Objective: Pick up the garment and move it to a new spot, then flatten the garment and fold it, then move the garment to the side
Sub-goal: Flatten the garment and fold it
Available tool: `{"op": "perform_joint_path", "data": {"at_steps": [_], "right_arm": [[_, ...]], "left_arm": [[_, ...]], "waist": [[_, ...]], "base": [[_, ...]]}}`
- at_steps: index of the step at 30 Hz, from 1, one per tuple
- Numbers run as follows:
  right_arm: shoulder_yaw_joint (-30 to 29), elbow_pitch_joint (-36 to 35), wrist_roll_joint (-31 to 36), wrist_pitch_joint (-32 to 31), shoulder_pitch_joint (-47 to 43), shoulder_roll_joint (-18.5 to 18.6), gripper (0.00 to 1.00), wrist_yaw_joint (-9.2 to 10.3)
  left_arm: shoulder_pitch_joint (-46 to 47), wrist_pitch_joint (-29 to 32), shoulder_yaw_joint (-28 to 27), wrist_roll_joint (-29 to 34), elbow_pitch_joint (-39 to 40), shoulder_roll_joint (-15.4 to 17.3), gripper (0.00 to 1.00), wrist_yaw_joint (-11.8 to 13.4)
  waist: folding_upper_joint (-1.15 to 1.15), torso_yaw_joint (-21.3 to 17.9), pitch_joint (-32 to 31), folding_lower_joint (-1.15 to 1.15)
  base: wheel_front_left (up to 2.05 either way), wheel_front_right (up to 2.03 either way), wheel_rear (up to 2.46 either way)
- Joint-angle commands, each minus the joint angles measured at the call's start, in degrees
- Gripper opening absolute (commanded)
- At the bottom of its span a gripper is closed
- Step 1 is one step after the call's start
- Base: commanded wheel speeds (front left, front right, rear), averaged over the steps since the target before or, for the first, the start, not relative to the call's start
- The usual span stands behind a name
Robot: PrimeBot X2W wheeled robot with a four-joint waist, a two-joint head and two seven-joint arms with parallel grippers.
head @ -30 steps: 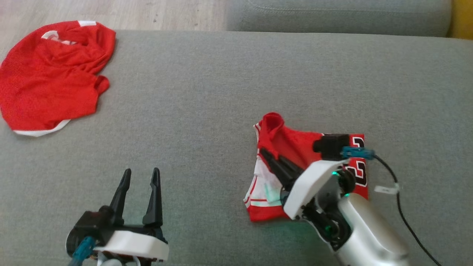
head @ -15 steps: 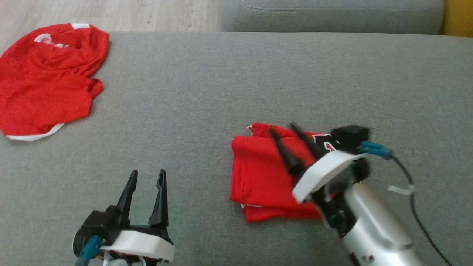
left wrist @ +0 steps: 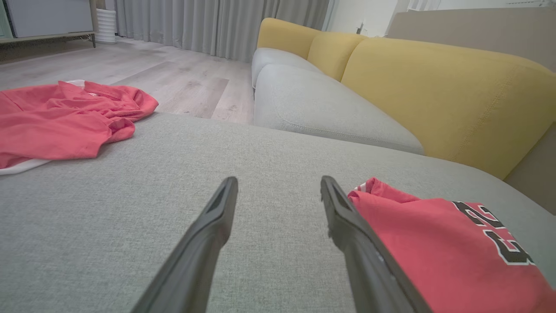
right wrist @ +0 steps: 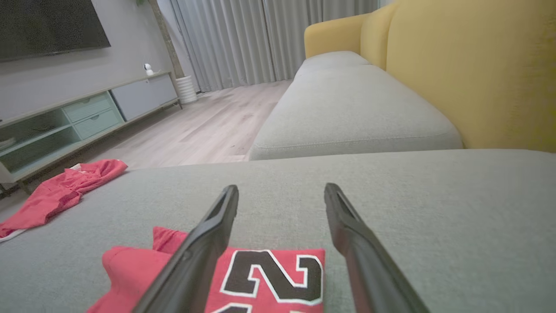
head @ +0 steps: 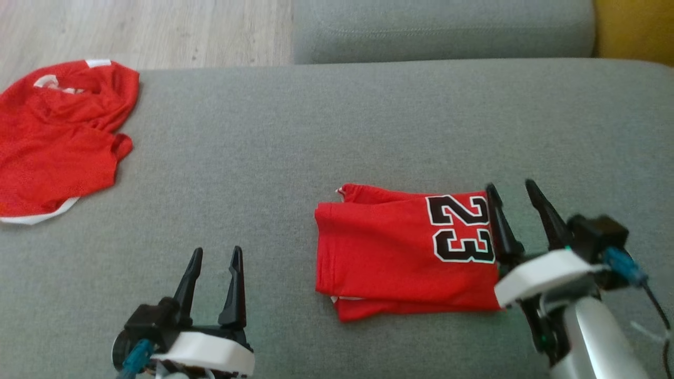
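1. Garment [head: 405, 252]: a flat red mesh rectangle, folded, with a black "23", lying right of middle on the grey woven sofa [head: 316, 131] seat.
2. Beyond it are a pale wood floor [head: 158, 31], grey pleated curtains [right wrist: 260, 39] and a yellow backrest [right wrist: 478, 65].
3. A crumpled red shirt [head: 52, 142] lies at the seat's far left.
4. My right claw [head: 509, 185] stands wide and empty at the garment's right edge.
5. My left claw [head: 217, 251] is wide and empty too, apart to the garment's left.

Red garment [head: 389, 252], number 23 showing, lies folded flat on grey cushion [head: 326, 137]
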State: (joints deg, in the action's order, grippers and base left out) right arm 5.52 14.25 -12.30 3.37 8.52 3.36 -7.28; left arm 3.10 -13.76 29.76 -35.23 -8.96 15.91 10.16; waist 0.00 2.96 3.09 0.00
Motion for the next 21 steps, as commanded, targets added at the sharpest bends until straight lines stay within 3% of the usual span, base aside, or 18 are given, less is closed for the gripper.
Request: {"op": "perform_joint_path", "data": {"at_steps": [1, 10, 21], "right_arm": [[0.8, -2.4, 0.7, 0.8, 0.5, -0.5, 1.00, -0.21], [-0.1, -1.6, 1.2, 3.6, -7.0, -0.5, 1.00, -0.21], [0.9, 1.4, -0.2, 5.4, -7.4, -0.5, 1.00, -0.21]], "left_arm": [[1.4, -0.7, -1.8, 0.3, 1.3, 0.4, 1.00, 0.4], [-2.1, -1.1, -2.9, 0.8, -0.4, 0.2, 1.00, 1.2], [-3.7, -1.2, -5.2, 1.4, -1.3, 0.0, 1.00, 0.9]], "waist": [[0.00, -0.3, -0.7, 0.00], [0.00, -1.3, -3.7, 0.00], [0.00, -1.1, -4.4, 0.00]], "base": [[0.00, 0.00, 0.00], [0.00, 0.00, 0.00], [0.00, 0.00, 0.00]]}}
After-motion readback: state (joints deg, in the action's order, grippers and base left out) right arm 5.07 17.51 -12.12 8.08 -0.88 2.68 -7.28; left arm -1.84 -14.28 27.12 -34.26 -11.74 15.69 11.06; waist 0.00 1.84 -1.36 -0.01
